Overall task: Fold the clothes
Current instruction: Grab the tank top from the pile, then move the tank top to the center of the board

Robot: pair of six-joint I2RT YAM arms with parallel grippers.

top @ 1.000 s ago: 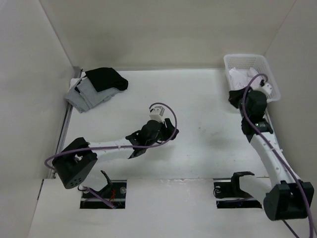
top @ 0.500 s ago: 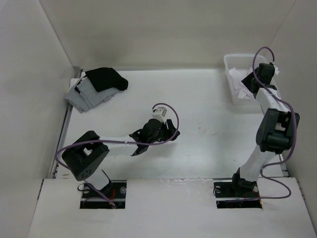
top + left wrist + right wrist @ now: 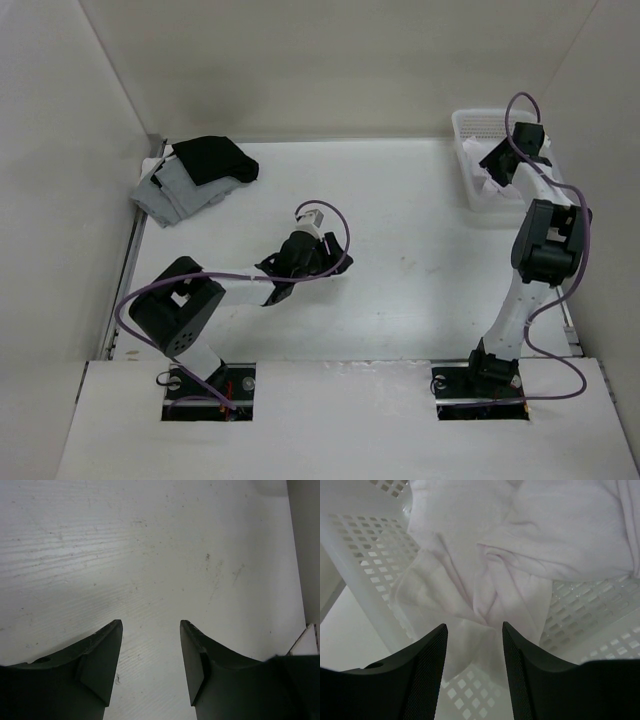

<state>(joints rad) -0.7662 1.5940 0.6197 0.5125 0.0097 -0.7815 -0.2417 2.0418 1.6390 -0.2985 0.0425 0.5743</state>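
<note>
Left arm (image 3: 235, 287) and right arm (image 3: 512, 305): white links, black joints, looping purple cables (image 3: 330, 215). Left tool (image 3: 151, 627), right tool (image 3: 474, 629): dark matte fingers (image 3: 100, 665).

Bright even light, soft shadows, sharp focus

— What's lying at the far left?
— A grey folded garment (image 3: 168, 197) on the white table (image 3: 420, 290), with a black garment (image 3: 212, 160) resting over its far side.
— And far right?
— A white perforated plastic basket (image 3: 478, 124), in the table's corner.
</note>
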